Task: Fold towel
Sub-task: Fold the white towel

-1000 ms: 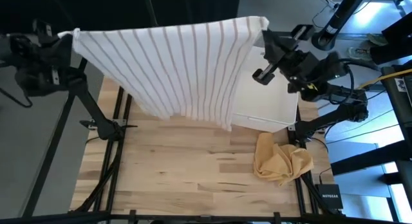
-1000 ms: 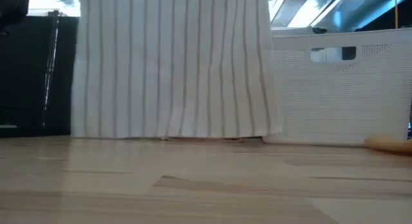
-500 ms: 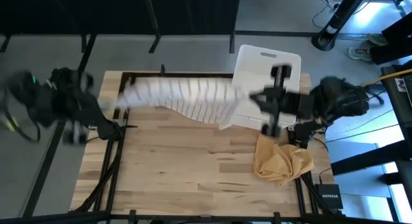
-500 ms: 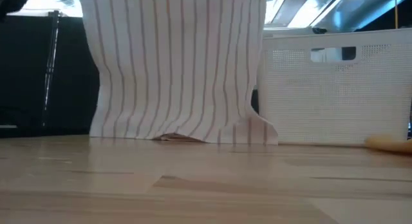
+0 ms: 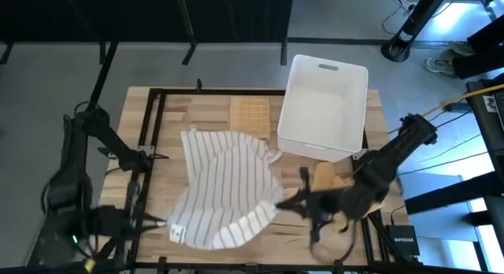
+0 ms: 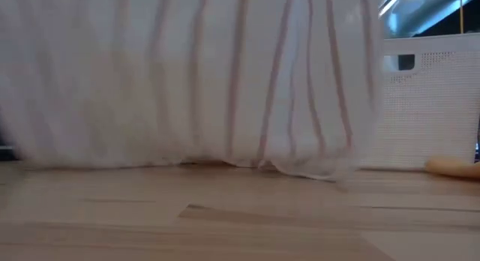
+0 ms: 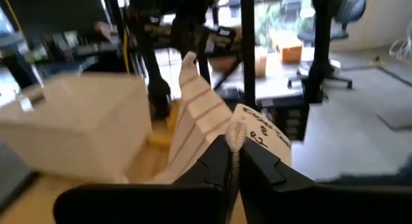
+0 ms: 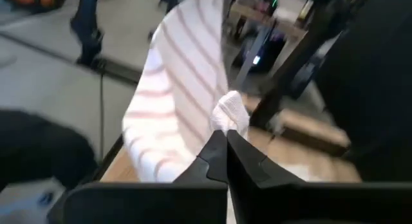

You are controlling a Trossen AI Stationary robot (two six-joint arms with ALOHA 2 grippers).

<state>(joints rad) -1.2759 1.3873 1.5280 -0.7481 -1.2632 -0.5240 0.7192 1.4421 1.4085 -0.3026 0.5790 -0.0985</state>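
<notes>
Striped towel (image 5: pixel 224 187) sprawls in high view; wrist views show both jaws pinching its corners.

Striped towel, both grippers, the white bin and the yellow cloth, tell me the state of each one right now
Striped towel: partly spread on the table, two near corners pinched.
Left gripper: shut on one towel corner, by the label.
Right gripper: shut on the other towel corner.
White bin: upright; nothing visible inside.
Yellow cloth: crumpled near the bin, mostly hidden by the right arm.
</notes>
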